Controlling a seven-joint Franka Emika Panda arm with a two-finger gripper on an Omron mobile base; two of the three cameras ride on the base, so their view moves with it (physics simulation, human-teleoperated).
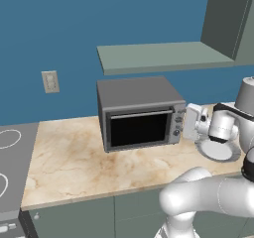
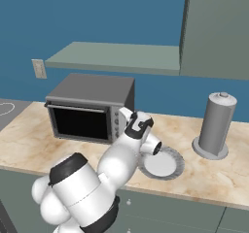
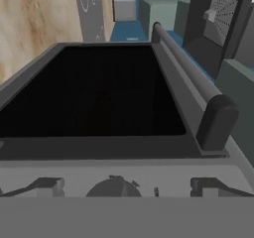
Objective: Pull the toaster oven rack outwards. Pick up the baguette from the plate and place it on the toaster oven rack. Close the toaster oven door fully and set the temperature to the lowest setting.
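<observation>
Right up against the hand camera sits a round knob (image 3: 113,187) on the toaster oven's (image 1: 139,113) pale control strip, with the gripper (image 3: 127,187) hovering just in front of it. Its two dark fingertips (image 3: 42,186) stand wide apart, one on each side of the knob, and nothing is held between them. Beyond the knob, the toaster oven door (image 3: 94,90) shows its black glass, with the handle bar (image 3: 186,71) running along one edge, the whole scene rolled sideways.

From the left base view, the door stands upright and shut against the oven's front, handle along the top. The oven stands on the marble counter (image 1: 69,162), under a grey-green shelf (image 1: 163,56). The hand reaches in at the oven's right front, by the knob column (image 1: 177,125).

Just right of the oven lies the plate (image 2: 163,164), partly hidden behind the arm. A tall grey cylindrical container (image 2: 215,125) stands further right, well apart. I can't make out the baguette or the rack through the dark glass.
</observation>
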